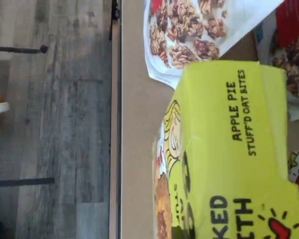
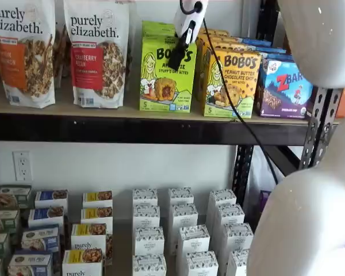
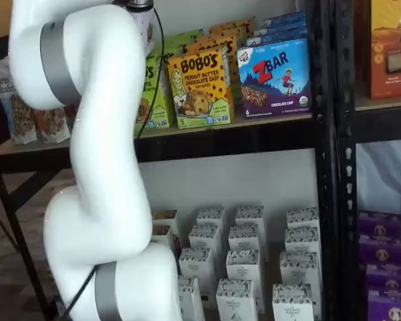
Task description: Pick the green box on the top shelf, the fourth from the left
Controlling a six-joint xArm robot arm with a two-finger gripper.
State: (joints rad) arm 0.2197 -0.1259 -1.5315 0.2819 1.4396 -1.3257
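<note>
Gripper (image 2: 178, 57) positioned in front of the Bobo's Apple Pie box (image 2: 167, 73) on the top shelf (image 2: 144, 127).

Wrist view: the box's lime-green panel (image 1: 234, 149), printed "APPLE PIE STUFF'D OAT BITES", lies close under the camera on the tan board (image 1: 137, 124), with a white granola bag (image 1: 199, 30) beside it. Shelf view: the green box stands between a Purely Elizabeth bag (image 2: 96, 52) and the yellow-orange Bobo's peanut butter box (image 2: 230, 82); the black fingers overlap its upper front, and whether they are apart or together cannot be told. Other shelf view: the white arm (image 3: 97, 167) covers part of the green box (image 3: 155, 93).
</note>
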